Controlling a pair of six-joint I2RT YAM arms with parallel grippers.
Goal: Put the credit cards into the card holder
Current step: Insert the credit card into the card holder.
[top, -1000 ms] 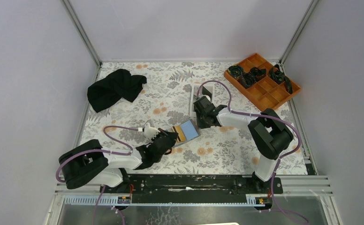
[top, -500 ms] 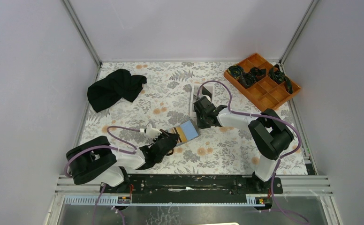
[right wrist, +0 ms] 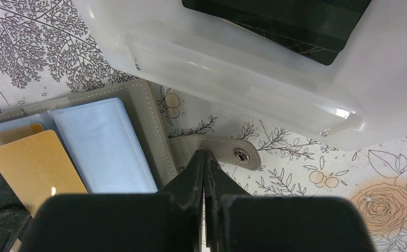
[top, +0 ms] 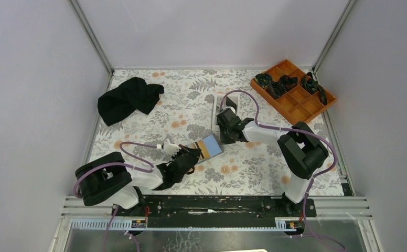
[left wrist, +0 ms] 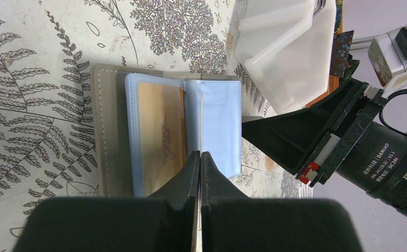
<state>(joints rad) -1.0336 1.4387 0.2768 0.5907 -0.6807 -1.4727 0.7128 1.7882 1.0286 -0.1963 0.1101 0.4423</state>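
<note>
The card holder (top: 207,146) lies open on the flowered table, grey outside and pale blue inside. In the left wrist view the holder (left wrist: 220,126) has an orange-gold card (left wrist: 162,136) in its left sleeve. My left gripper (left wrist: 200,155) is shut, with its tips over the holder's middle fold and a thin card, seen edge-on, held between them. In the top view the left gripper (top: 191,156) is at the holder's near-left edge. My right gripper (right wrist: 205,155) is shut, with its tips on the base of the holder's snap strap (right wrist: 238,153). A black card (right wrist: 275,21) lies in the white tray.
The white tray (top: 215,111) stands just behind the right gripper (top: 226,137). An orange compartment tray (top: 301,105) with black items is at the back right. A black cloth (top: 129,98) lies at the back left.
The left arm's elbow has swung right, and its gripper has edged slightly right along the holder. The right arm and the holder have not moved.
</note>
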